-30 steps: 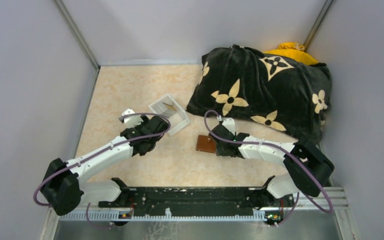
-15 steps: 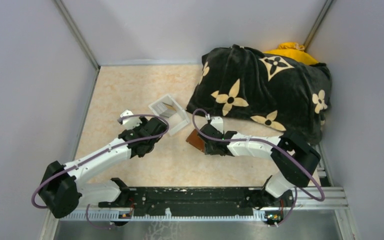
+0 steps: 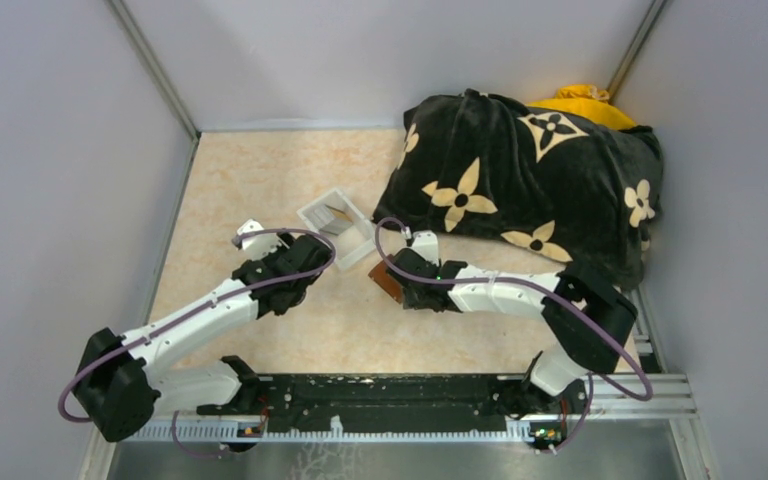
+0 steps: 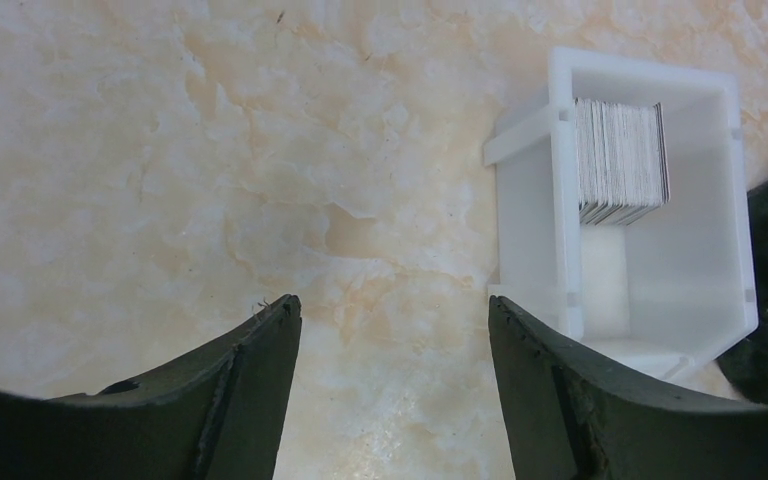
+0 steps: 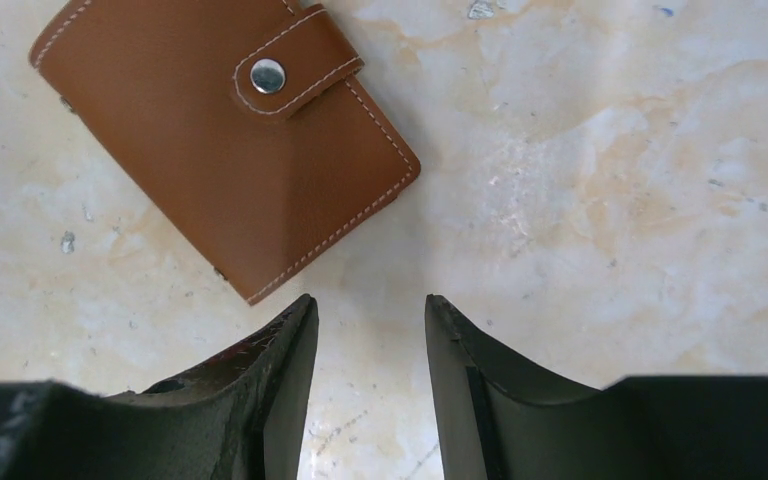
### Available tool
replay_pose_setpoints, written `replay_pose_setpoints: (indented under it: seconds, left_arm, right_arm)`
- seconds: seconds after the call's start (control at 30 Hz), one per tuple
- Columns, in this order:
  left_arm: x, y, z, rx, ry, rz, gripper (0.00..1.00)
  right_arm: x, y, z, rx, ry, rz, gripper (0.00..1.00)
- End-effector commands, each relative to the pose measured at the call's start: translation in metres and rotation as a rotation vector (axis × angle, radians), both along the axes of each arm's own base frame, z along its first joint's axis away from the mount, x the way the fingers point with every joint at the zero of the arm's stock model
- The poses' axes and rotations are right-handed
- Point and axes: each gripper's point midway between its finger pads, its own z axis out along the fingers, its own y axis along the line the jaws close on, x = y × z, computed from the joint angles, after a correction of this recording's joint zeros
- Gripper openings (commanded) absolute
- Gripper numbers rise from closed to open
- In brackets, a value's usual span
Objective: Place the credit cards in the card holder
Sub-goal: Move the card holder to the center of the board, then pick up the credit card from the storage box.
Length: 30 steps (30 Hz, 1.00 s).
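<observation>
Tan flower motifs on black cloth [image 3: 520, 180] at far-right corner of bench [image 3: 260, 170]. Left tool [image 4: 390, 310] spread, pinching nothing, arm stretched forward, low over bare bench just beside white tray [image 4: 650, 70] with upright stack of cards [image 4: 620, 160]. Right tool [image 5: 368, 305] spread, empty, arm angled left toward mid-bench, tips just beside shut brown wallet [image 5: 220, 140] lying flat, snap up.

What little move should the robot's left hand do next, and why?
Probably the left hand should draw back a little from the white tray and let the right hand reach for one of the credit cards. It hangs open and empty above the table, and the cards stand stacked in the tray beside it.
</observation>
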Motion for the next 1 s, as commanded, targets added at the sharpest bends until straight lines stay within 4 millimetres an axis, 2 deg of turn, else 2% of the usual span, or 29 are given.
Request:
replay_pose_setpoints:
  seconds: [0.0,0.1,0.17,0.37,0.53,0.6,0.63,0.73,0.97]
  left_arm:
    - [0.005,0.001,0.019,-0.073,-0.09,0.062,0.79]
    - [0.01,-0.001,0.031,-0.075,-0.123,0.055,0.89]
    - [0.013,-0.003,0.039,-0.072,-0.142,0.048,0.98]
    - [0.024,-0.012,0.048,-0.086,-0.191,-0.012,0.99]
    - [0.023,-0.004,0.043,-0.127,-0.225,0.003,0.99]
    - [0.021,0.0,0.036,-0.159,-0.235,0.018,0.99]
    - [0.021,0.004,0.032,-0.182,-0.237,0.028,0.99]
    - [0.021,0.008,0.023,-0.243,-0.251,0.044,0.99]
    - [0.028,0.021,0.016,-0.291,-0.27,0.087,0.99]
  right_arm:
    - [0.018,-0.001,0.07,0.036,-0.185,-0.02,0.45]
    - [0.028,-0.001,0.112,0.093,-0.3,0.006,0.46]
    - [0.035,0.003,0.135,0.151,-0.349,0.016,0.53]
    - [0.069,0.032,0.178,0.31,-0.41,0.154,0.57]
    - [0.099,0.079,0.199,0.278,-0.45,0.331,0.55]
    - [0.11,0.101,0.201,0.271,-0.441,0.393,0.55]
    - [0.117,0.115,0.211,0.289,-0.449,0.416,0.55]
    - [0.136,0.144,0.196,0.295,-0.39,0.459,0.55]
    - [0.167,0.19,0.161,0.355,-0.275,0.543,0.55]
